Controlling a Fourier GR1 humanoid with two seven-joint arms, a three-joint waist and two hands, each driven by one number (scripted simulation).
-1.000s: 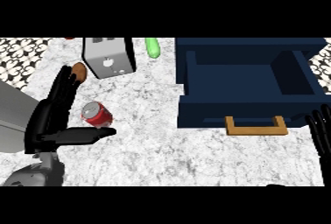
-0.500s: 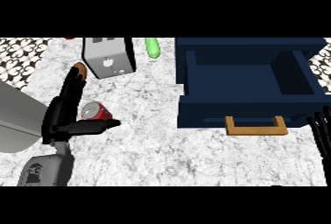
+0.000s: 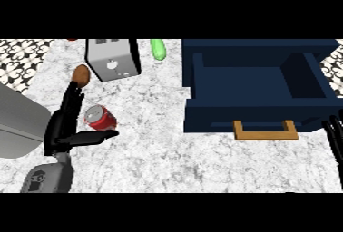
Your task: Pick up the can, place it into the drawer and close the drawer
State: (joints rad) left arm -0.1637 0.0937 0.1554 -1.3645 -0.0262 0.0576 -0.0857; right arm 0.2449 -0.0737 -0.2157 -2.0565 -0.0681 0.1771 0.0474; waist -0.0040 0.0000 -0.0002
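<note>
Here, the open navy drawer (image 3: 258,90) sat well off to the right of my left fingers, and my right hand (image 3: 334,136) rested spread at the right edge. My left hand (image 3: 64,129) was uncurled, fingers straight along the red can (image 3: 100,118), thumb just below it. The can stood upright between them, not yet gripped. I judged it light, rigid, slippery; best clasped round its middle.
</note>
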